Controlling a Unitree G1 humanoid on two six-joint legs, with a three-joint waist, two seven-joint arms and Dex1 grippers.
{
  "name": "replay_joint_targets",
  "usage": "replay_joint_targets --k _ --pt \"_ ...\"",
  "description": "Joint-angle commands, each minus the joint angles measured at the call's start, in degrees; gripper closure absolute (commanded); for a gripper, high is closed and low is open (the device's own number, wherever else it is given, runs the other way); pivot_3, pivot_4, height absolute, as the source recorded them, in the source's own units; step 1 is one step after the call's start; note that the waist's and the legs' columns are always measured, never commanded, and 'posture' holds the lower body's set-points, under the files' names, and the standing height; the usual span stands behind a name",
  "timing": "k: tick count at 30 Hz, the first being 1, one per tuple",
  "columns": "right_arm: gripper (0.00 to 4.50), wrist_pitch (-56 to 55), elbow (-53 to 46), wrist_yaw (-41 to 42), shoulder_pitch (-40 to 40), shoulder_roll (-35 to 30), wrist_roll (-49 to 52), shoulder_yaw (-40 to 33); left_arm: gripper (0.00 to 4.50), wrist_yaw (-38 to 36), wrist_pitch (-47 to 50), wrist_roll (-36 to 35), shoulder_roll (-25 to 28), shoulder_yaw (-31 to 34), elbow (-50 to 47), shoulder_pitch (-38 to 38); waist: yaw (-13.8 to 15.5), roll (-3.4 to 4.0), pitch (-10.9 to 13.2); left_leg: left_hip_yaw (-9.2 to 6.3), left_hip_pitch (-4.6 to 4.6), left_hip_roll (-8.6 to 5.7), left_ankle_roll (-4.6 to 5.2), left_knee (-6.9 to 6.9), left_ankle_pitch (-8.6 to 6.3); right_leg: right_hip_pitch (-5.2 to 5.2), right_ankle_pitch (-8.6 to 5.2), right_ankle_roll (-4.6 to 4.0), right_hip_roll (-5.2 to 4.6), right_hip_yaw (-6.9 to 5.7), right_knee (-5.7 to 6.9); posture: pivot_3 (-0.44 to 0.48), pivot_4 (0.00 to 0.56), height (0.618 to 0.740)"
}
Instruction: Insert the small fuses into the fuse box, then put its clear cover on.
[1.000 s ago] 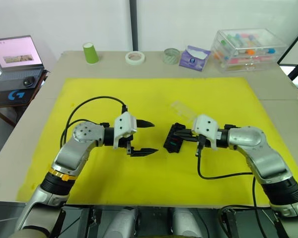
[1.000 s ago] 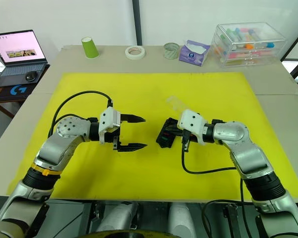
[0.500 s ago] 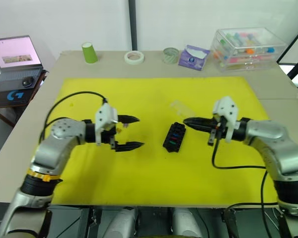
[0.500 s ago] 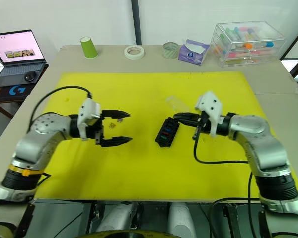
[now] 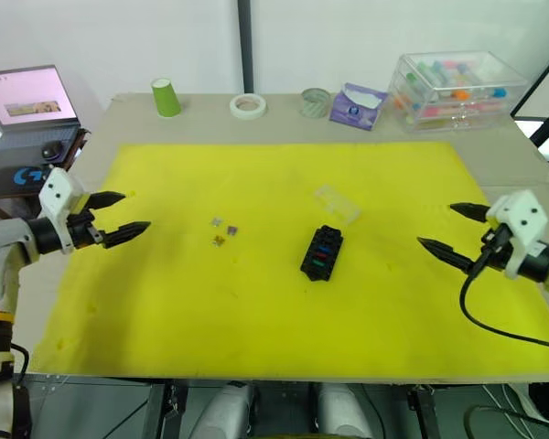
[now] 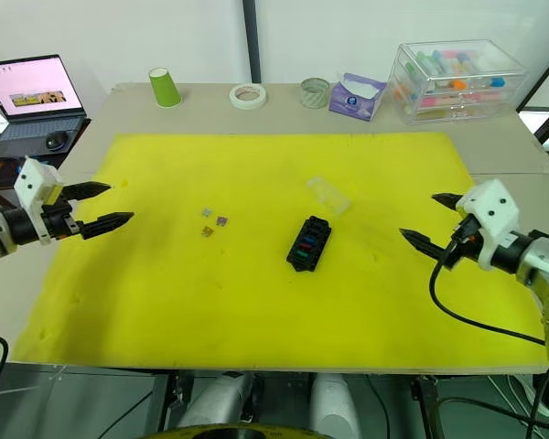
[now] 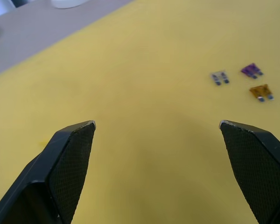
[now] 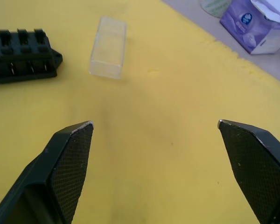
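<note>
The fuse box [image 5: 322, 253], a black moulded plastic block with two rows of slots, lies near the middle of the yellow mat [image 5: 284, 311], which has a soft, faintly pebbled surface and covers the grey worktop [image 5: 91, 137]. Some slots hold coloured fuses, teal, blue and red. Just beyond the fuse box lies the clear cover [image 5: 336, 203], a transparent rectangular shell, close to the block but not touching it. To the left of the fuse box, well apart from it, three loose small fuses [image 5: 223, 230] lie flat in a tight cluster: one grey, one purple, one brown, each a translucent blade shape.

The left tool [image 5: 119, 216] hovers far to the left of the fuse box at the mat's edge, its textured black fingers spread wide and empty. The right tool [image 5: 453, 230] hangs far to the right of the fuse box, also spread wide and holding nothing.
</note>
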Motion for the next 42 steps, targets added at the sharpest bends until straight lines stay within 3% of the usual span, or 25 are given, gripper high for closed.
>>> replay_joint_targets --k 1,6,13,19,23,27,29,36,39,42 --pt "0.01 -2.98 0.44 -0.55 0.23 0.04 -0.31 -2.00 0.00 -0.67 -3.03 1.29 1.12 0.47 2.03 -2.05 -0.07 0.00 0.00 0.00 0.00 0.00 0.00 -0.01 0.00 0.00 0.00 0.00 0.00 0.00 0.00 0.000 0.150 0.740" --pt "0.01 -3.01 0.40 -2.91 -1.72 0.20 0.05 -1.50 0.00 0.33 -2.82 1.38 -0.55 -0.07 1.03 -2.10 -0.18 0.01 0.00 0.00 0.00 0.01 0.00 -0.01 0.00 -0.02 0.00 0.00 0.00 0.01 0.01 0.000 0.150 0.740" --pt "0.01 2.92 -5.97 -1.00 -6.54 -0.75 4.11 3.79 0.00 2.93 14.54 -6.77 -1.62 3.23 -7.17 -0.99 -0.29 0.01 0.00 0.00 0.00 0.01 0.00 0.02 0.00 -0.02 0.00 0.00 0.00 0.01 0.06 0.000 0.150 0.740" --pt "0.01 10.19 -12.29 -0.15 -16.69 2.03 9.48 13.16 0.00 6.63 39.48 -18.61 -0.34 7.82 -16.01 2.22 -0.60 0.01 0.01 -0.01 0.00 0.05 0.00 -0.01 0.00 -0.08 0.00 0.00 0.03 0.03 0.10 0.000 0.150 0.740" --pt "0.01 16.39 -17.68 2.16 -24.81 4.62 14.17 21.33 0.00 9.92 62.22 -32.14 0.10 17.19 -14.43 1.42 -0.60 0.01 0.01 -0.01 -0.02 0.05 0.00 -0.01 0.00 -0.12 0.00 0.00 0.04 0.03 0.12 0.000 0.150 0.740" --pt "0.01 18.17 -20.52 2.12 -28.27 6.06 14.38 25.88 0.00 15.48 78.36 -36.68 -1.10 23.46 -11.99 0.64 -0.09 -0.02 0.00 -0.06 -0.02 0.02 0.01 0.03 -0.01 -0.09 0.00 0.00 0.04 -0.01 0.13 0.000 0.150 0.740" --pt "0.01 18.56 -20.72 1.77 -28.76 6.22 14.41 25.99 0.00 18.57 81.29 -39.38 -2.19 25.61 -11.04 0.38 0.00 -0.02 0.00 -0.06 -0.02 0.00 0.01 0.06 0.00 -0.08 0.00 0.00 0.04 -0.01 0.13 0.000 0.150 0.740" --pt "0.01 19.66 -21.79 0.05 -28.55 6.48 14.22 25.40 0.00 32.07 81.72 -57.24 -3.42 24.37 1.35 -0.48 -0.29 -0.04 -0.01 -0.06 -0.02 0.01 0.00 0.04 -0.01 -0.13 0.00 0.00 0.01 0.03 0.16 0.000 0.150 0.740" --pt "0.01 19.67 -21.88 -0.82 -28.35 6.76 13.98 25.33 0.00 37.59 81.72 -64.79 -2.71 17.96 5.87 -0.19 -0.19 -0.05 -0.02 -0.05 -0.02 0.00 0.00 0.05 0.00 -0.13 0.00 0.00 0.00 0.04 0.18 0.000 0.150 0.740" --pt "0.01 19.68 -21.95 -1.57 -28.13 6.91 14.00 25.29 0.00 41.60 81.72 -69.57 -4.30 16.36 8.39 -0.90 -0.24 -0.05 -0.02 -0.05 -0.02 -0.01 0.00 0.06 0.00 -0.13 0.00 0.00 -0.01 0.09 0.20 0.000 0.150 0.740"
